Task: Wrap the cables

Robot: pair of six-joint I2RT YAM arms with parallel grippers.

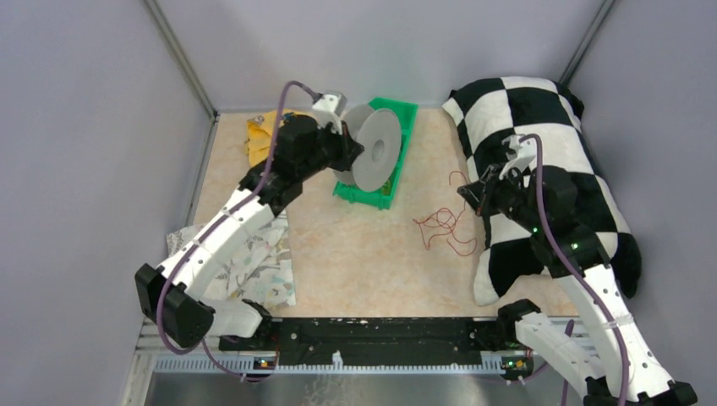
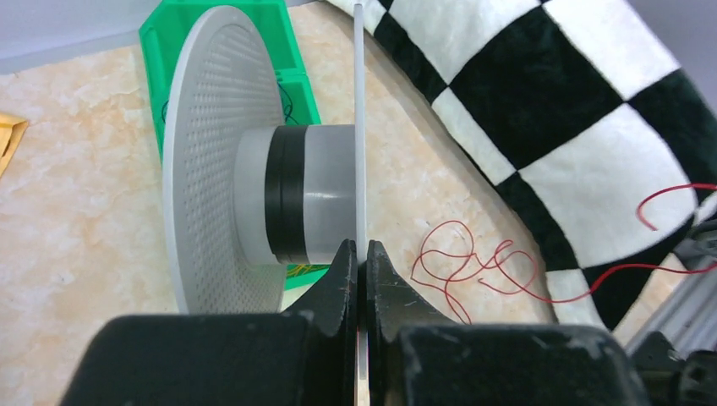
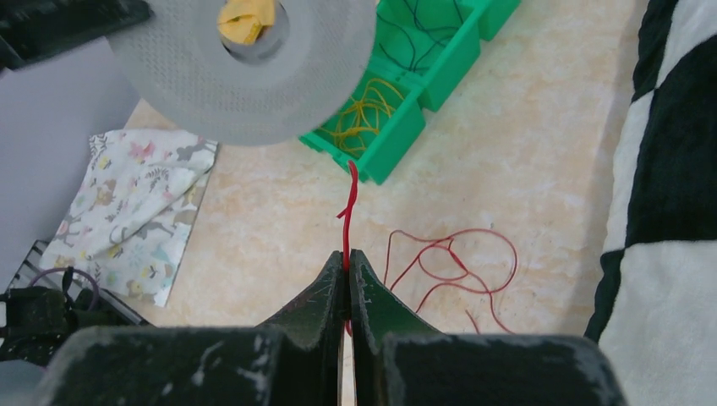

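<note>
Beige marbled table [image 1: 363, 254], grey walls around. Tools first: left gripper [image 2: 358, 258] is clamped on the rim of the spool's [image 2: 221, 161] thin flange, holding the spool up on edge by the green bin [image 1: 408, 108]. The right gripper [image 3: 347, 264] is pinched tight on the wire [image 3: 346, 211]. A short red end sticks out past its tips, aimed at the spool but not touching it. The rest of the wire lies in loose curls on the table between bin and checkered pillow [image 1: 541, 118], with one strand rising to the right gripper.

Progress, my read: start only. Spool and wire end are both in hand, but the hub shows just a black band and no red turns. Left to do: get the end onto the hub and wind in all the slack.

Counts: 2 grippers, 1 spool, 1 red wire, 1 bin, 1 pillow, 1 floral cloth [image 1: 254, 262], 1 yellow bundle [image 3: 368, 110] in the bin.
</note>
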